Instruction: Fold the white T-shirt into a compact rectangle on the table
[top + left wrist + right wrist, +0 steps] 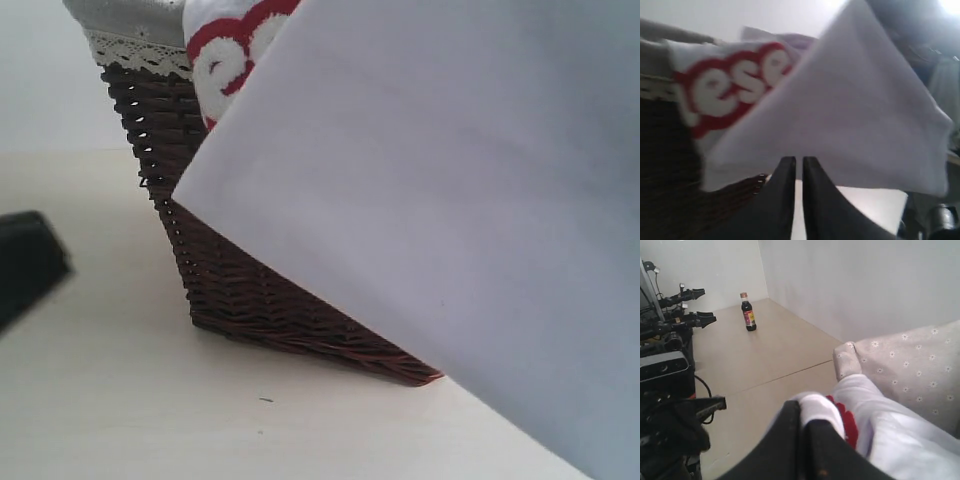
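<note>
The white T-shirt (450, 200) is drawn up out of the dark wicker basket (230, 280) and stretched as a broad plain sheet across the right of the exterior view. Its red-outlined lettering (235, 55) shows at the basket's rim. My right gripper (802, 412) is shut on a bunched fold of the shirt (890, 430), and white cloth bulges out at its fingertips. My left gripper (798, 160) is shut with nothing between its fingers. It sits low in front of the hanging shirt (850, 115) and beside the basket (670, 190). The table (120, 400) lies below.
The basket's grey lace-trimmed liner (130, 30) folds over its rim. A dark blurred shape (25, 260) sits at the left edge of the exterior view. A dark bottle (748, 313) stands far off on the beige surface, with black equipment and cables (665, 370) alongside.
</note>
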Robot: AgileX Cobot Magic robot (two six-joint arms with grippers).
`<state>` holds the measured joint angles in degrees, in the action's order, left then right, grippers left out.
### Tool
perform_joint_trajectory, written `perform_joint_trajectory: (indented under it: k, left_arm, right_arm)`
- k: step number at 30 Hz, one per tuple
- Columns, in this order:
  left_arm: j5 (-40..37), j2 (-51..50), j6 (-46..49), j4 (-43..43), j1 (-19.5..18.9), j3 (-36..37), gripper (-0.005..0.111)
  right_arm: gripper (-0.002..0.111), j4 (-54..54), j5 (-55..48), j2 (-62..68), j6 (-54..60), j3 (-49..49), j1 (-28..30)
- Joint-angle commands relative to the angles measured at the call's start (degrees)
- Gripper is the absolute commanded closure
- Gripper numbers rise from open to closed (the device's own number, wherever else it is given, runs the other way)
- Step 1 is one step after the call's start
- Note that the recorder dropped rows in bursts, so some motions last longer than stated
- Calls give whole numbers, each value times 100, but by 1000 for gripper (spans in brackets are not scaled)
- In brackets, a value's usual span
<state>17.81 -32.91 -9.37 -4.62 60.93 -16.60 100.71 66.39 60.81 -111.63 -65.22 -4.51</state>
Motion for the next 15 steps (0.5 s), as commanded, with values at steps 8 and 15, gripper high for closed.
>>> perform_joint_trajectory:
  k: [8,15]
  left_arm:
    - [353,-3647,984,671,1051,-1918,47]
    - [503,-4270,1437,518,934,-2509,49]
  right_arm:
    - [108,-77,-745,136,511,722,-217]
    - [108,-77,-1234,136,834,1215,-217]
